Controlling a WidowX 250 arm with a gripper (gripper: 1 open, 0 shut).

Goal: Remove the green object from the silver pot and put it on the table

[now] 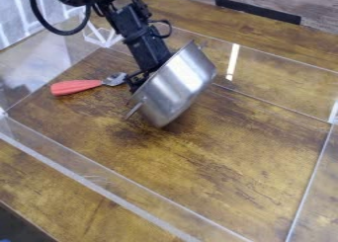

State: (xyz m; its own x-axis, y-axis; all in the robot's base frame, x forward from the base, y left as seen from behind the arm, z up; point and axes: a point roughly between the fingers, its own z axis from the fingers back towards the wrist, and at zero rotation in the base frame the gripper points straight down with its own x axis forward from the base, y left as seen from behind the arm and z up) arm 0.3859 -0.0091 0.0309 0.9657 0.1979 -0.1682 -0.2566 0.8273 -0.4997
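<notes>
Silver pot [177,86]: tilting on the brown table [224,167]. Red-handled utensil [77,87]: lying beside pot. My gripper [148,80]: reaching behind pot, jaws hidden, their state unclear to me. Green object: hiding from view.

From my view, the pot [177,86] is tilted up on the table [224,152], a little above the middle of what I see. The arm [136,31] reaches in from the upper left and ends behind the pot, on its far left side; I can't see whether the two touch there. To the left of the pot lies the utensil [82,86], flat on the table, its head end toward the pot and its handle end pointing away to the left. A wall [99,179] runs along the near left edge, in front of both.
</notes>
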